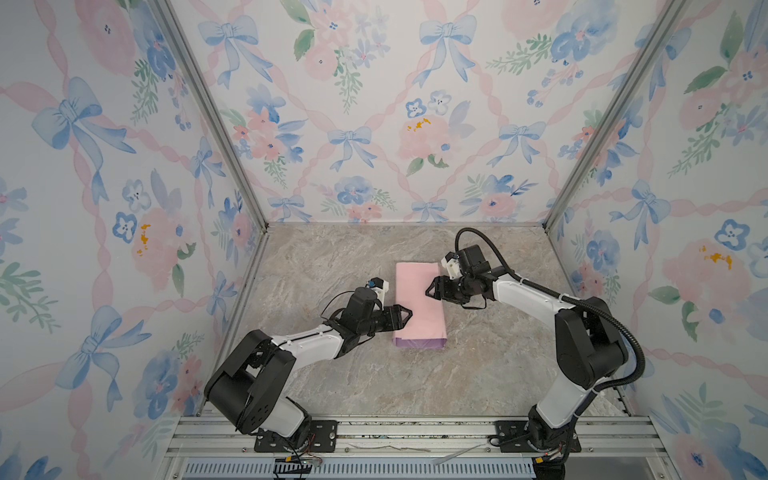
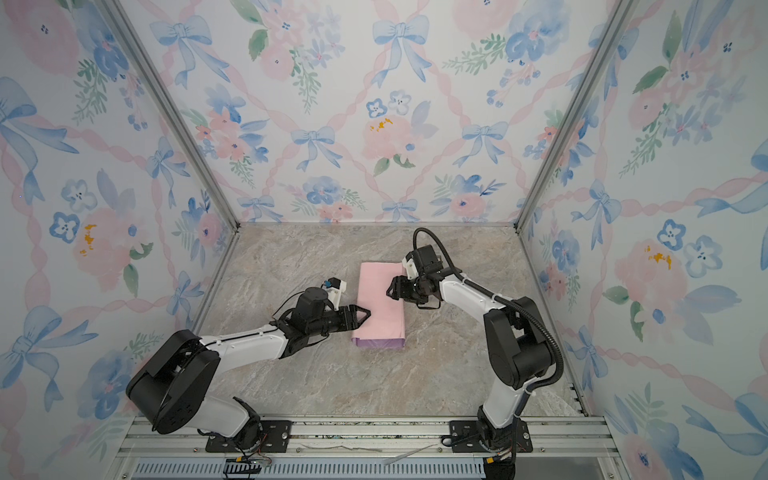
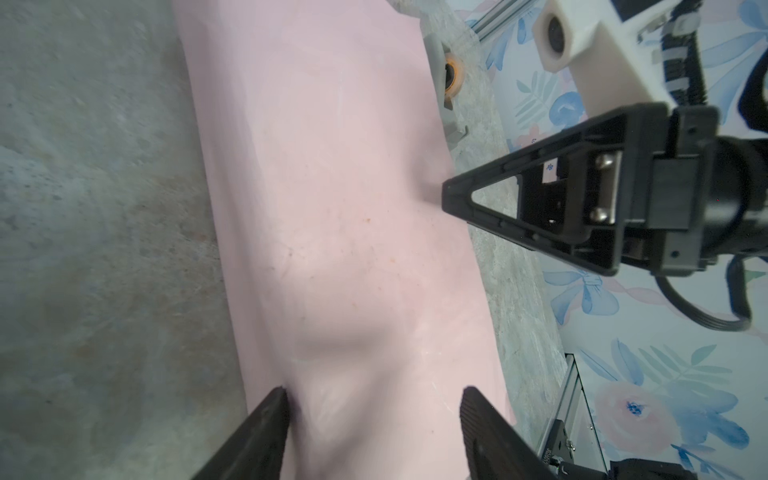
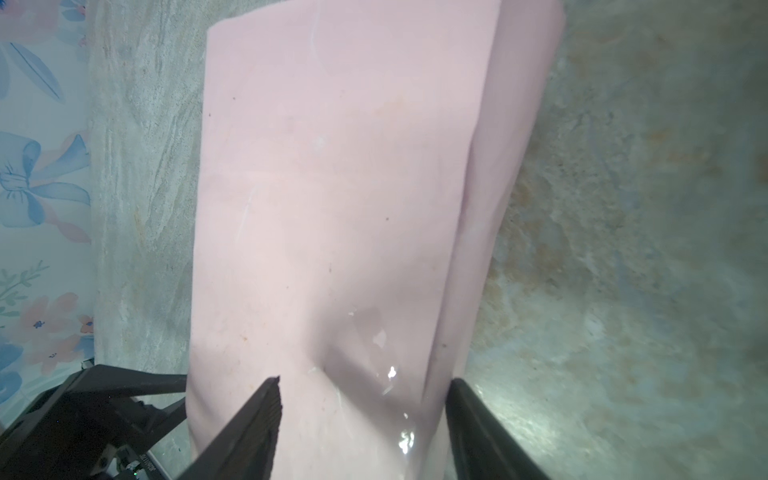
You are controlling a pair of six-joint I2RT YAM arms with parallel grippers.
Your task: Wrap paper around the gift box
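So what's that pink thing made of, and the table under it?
Paper: thin wrapping paper, going by its soft dents and folds. The pale pink side looks fairly dull, and the lilac strip at the near end looks a bit shinier.
Table: looks like grey-beige marble with veins, smooth and mostly dull. I cannot tell whether it is real stone or a printed sheet.

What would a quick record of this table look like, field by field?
table: marble-look top
paper: folded into a long parcel, pink side out, lilac showing at the near end
gift box: not visible
left gripper: open, at the paper's left edge in both top views
right gripper: open, at its right edge, farther back
tape dispenser: partly seen beyond the paper, left wrist view only
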